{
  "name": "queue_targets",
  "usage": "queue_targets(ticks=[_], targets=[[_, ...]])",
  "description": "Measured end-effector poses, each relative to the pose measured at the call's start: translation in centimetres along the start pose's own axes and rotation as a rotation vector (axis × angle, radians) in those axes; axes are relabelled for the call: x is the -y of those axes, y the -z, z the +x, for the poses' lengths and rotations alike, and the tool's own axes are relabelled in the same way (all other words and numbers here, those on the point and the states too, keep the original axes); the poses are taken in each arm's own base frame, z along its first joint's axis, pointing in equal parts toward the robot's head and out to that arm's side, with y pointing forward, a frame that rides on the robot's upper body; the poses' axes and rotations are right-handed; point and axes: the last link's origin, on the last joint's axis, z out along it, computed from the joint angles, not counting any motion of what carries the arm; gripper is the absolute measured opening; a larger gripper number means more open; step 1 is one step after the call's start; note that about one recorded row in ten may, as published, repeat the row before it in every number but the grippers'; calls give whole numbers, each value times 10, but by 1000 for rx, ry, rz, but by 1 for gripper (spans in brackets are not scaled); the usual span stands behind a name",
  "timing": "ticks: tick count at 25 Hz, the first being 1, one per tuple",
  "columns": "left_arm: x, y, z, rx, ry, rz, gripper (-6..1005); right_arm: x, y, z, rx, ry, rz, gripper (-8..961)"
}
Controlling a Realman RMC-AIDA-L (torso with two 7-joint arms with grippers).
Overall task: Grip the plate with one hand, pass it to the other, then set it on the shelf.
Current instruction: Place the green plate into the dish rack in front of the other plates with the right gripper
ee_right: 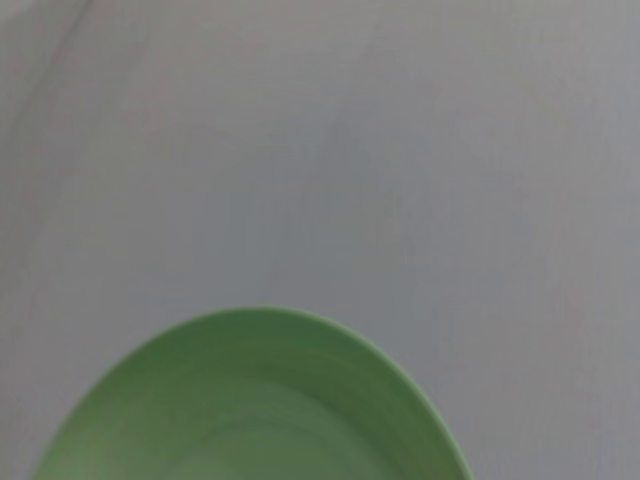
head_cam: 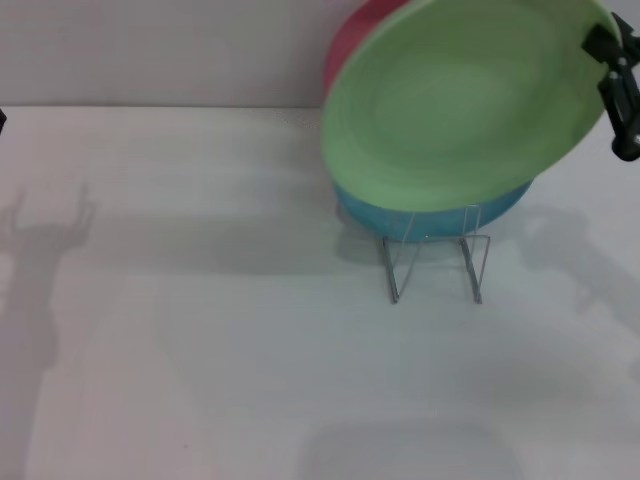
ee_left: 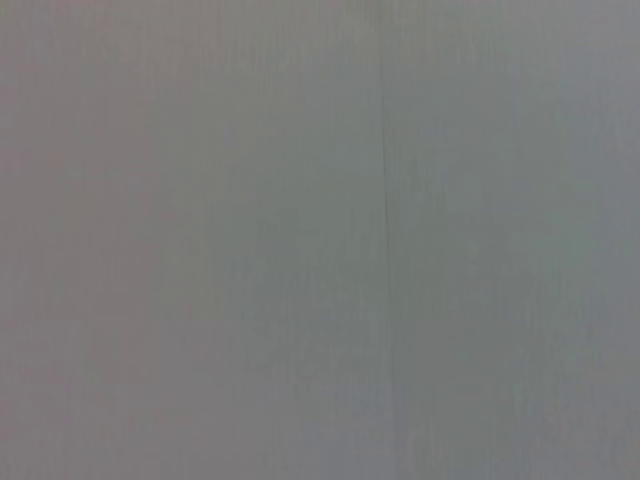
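The head view looks forward and down across the white table (head_cam: pixel 200 330) toward its far edge, the left wrist view faces only blank grey surface, and the right wrist view, close in, shares the green plate (ee_right: pixel 260 410) (head_cam: pixel 455 100) with the head view.

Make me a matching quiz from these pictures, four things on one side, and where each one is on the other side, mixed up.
Things:
1. green plate
2. blue plate
3. pink plate
4. right pincer

Places:
A. behind the green plate, showing at its upper left
B. at the green plate's right rim
C. held up in front of the other two plates, above the wire rack
D. under the green plate's lower edge, just above the wire rack

Pairs: 1-C, 2-D, 3-A, 4-B
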Motion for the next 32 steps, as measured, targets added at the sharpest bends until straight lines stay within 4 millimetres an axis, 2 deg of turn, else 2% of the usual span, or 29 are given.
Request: queue_targets(ticks=[3,12,18,32], targets=[[-3,-2,-4,13,5,-15,817,1,6,4,6,56,9,31],[-12,-4,-6,20,3,-49,818,6,7,13,-10,123,37,37],[-13,-4,-7,24,4,-55,816,3,4,25,-30,115,38,55],[-15,-3,-9,33,1,-64,817,-6,7,39,-67,85,32,97]])
